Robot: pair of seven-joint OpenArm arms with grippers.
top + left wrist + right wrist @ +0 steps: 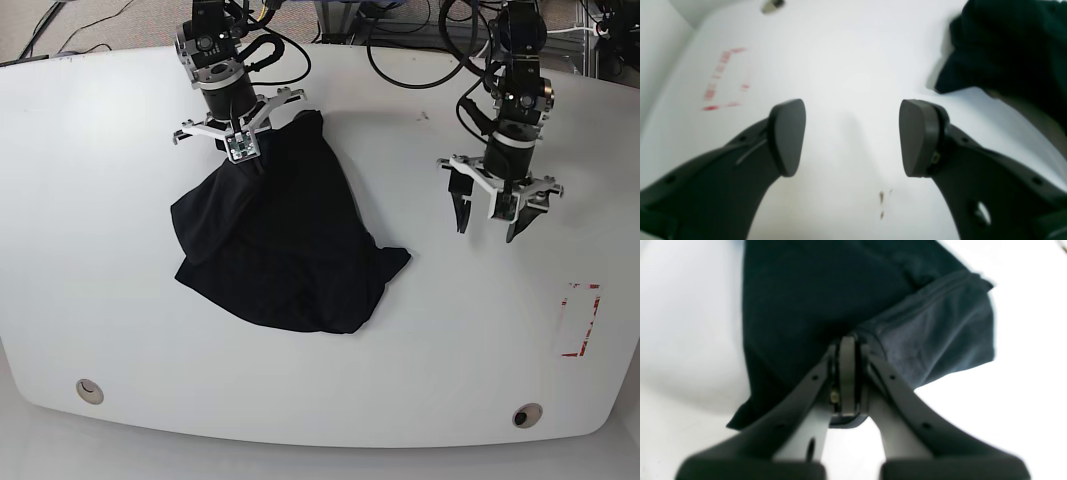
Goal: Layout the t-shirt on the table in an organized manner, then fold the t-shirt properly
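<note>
Left wrist view: left gripper [853, 138] hung w/ both pads spread wide, nothing between them, only bare white table [846, 66] under the gap. The t-shirt [1007, 50] lay off beyond the right-hand pad, up at the frame's top corner, well apart from either fingertip. Red tape outline [725, 80] sat beyond the left-hand pad, blurred. A few small dark specks [881, 200] on the tabletop just near side of the gap.

Right wrist view: right gripper [847, 350] was closed tight, pads pressed together w/ a pinch of the black fabric caught at the tips. Cloth bunched and rose to the fingertips; a hemmed edge [940, 296] ran off to the right of the fingers, rest of the shirt spread ahead and to the left.

Base view: right gripper [243, 150] gripped the shirt's far edge, fabric trailing from the fingertips into a rumpled heap toward the table's near side. Left gripper [488, 215] open over bare table, apart from the shirt. Two grommet holes [90, 391] near front edge.
</note>
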